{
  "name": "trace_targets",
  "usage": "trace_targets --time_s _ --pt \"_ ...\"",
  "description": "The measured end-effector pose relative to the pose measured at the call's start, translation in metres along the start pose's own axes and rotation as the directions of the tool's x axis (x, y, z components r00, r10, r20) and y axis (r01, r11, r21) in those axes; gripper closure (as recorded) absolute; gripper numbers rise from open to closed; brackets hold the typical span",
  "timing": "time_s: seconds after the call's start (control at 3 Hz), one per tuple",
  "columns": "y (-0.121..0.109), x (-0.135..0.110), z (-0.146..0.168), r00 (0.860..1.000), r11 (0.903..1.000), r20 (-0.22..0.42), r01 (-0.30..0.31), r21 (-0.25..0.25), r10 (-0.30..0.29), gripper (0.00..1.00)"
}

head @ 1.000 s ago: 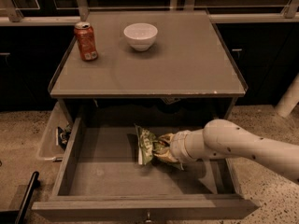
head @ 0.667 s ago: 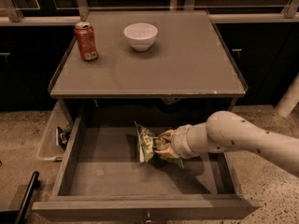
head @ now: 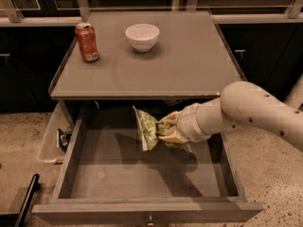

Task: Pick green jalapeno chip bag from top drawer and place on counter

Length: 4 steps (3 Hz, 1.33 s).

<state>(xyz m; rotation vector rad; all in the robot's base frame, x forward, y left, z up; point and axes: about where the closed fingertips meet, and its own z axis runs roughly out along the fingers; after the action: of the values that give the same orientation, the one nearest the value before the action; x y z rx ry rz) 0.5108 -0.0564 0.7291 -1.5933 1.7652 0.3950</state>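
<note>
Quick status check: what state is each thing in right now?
Top drawer: pulled open.
Green jalapeno chip bag: held on edge in the jaws.
Gripper: above the drawer, jaws closed on the bag.
Red soda can: upright on the counter.
White bowl: upright, empty.

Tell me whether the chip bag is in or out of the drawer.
Out: the gripper holds the chip bag just above the drawer, below the counter.
</note>
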Motion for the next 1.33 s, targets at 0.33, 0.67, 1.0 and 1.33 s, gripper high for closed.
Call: trace_targets --time_s 0.33,0.67,1.0,1.33 --pt "-0.013 -0.030 -0.038 0.999 0.9990 -0.032 0.043 0.009 -0.043 1.00" --pt "-0.031 -0.056 -0.090 0.997 0.9946 -0.061 0.062 0.083 -0.057 1.00" --pt "-0.031 -0.056 -0.090 0.997 0.9946 -0.061 0.062 0.083 -0.057 1.00" --pt "-0.031 -0.061 -0.097 0.996 0.9922 -0.054 0.072 0.102 -0.066 1.00"
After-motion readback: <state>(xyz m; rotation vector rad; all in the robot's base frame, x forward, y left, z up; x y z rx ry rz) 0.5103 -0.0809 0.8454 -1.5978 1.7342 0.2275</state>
